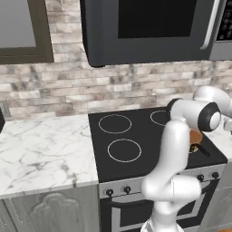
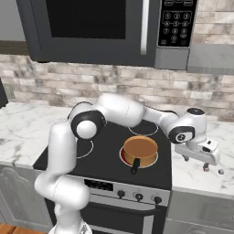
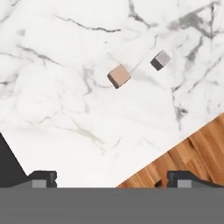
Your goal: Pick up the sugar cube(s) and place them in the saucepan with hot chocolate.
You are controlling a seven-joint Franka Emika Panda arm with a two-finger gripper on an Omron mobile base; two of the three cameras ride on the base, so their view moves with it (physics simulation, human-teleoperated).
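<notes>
Left base view
- Saucepan (image 1: 195,136): copper-orange, on the front right burner of the black stove (image 1: 136,136), mostly hidden behind the white arm.
- Counter (image 1: 41,149): white marble, left of the stove.

Right base view
- Saucepan with hot chocolate (image 2: 140,151): flat brown top, thin dark handle pointing toward the stove front; well apart from the cubes.
- Gripper (image 2: 195,160): over the marble counter (image 2: 201,178) right of the stove, pointing down; jaws spread wide, nothing between them.
- Sugar cubes: tan cube (image 2: 206,168) and grey cube (image 2: 221,172), small, on the counter near its front edge, just below and beside the gripper.

Hand view
- Tan cube (image 3: 118,76): loose on the marble, clear on all sides.
- Grey cube (image 3: 160,60): near the tan one, not touching.
- Handling (judgement): light, rigid, probably crumbly; small enough to slip or tip. Take each singly across two opposite flat faces, low and centred, with light pressure.
- Wooden floor (image 3: 192,153): beyond the counter edge; a nudged cube could roll off.
</notes>
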